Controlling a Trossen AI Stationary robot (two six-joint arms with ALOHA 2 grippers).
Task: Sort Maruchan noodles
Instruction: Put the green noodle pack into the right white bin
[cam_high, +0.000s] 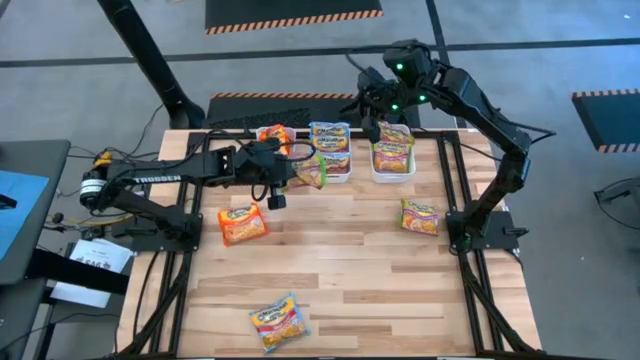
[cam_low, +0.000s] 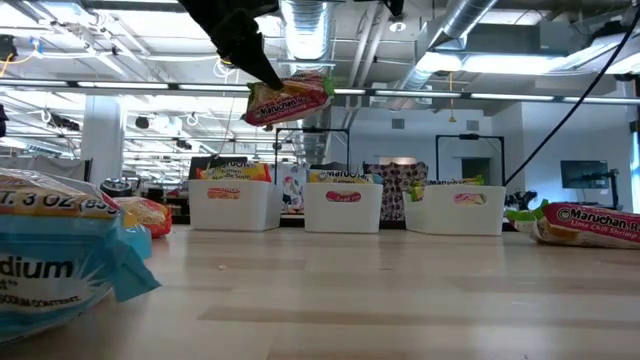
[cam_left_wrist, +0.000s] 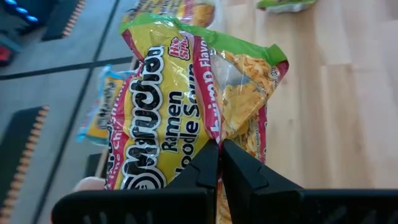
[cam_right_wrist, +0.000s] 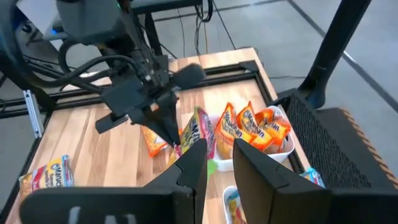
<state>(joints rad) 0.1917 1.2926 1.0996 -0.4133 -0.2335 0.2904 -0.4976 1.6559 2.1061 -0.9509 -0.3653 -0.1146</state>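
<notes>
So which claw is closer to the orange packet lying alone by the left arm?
Left. The left claw hangs just beyond the orange packet, gripping a green-pink packet. The right claw is far off over the bins.

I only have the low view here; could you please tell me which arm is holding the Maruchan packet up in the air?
Observer: The left tool has it. From above, the green-pink shrimp-flavour packet hangs just beside the middle bin.
Operator: Thank you. How is it gripped?
Observer: The left wrist view shows the fingers shut on one edge of the wrapper, with the rest of the packet sticking out beyond them.
Operator: And the right arm, please?
Observer: The right tool hovers open and empty near the right bin, facing the left arm.
</notes>
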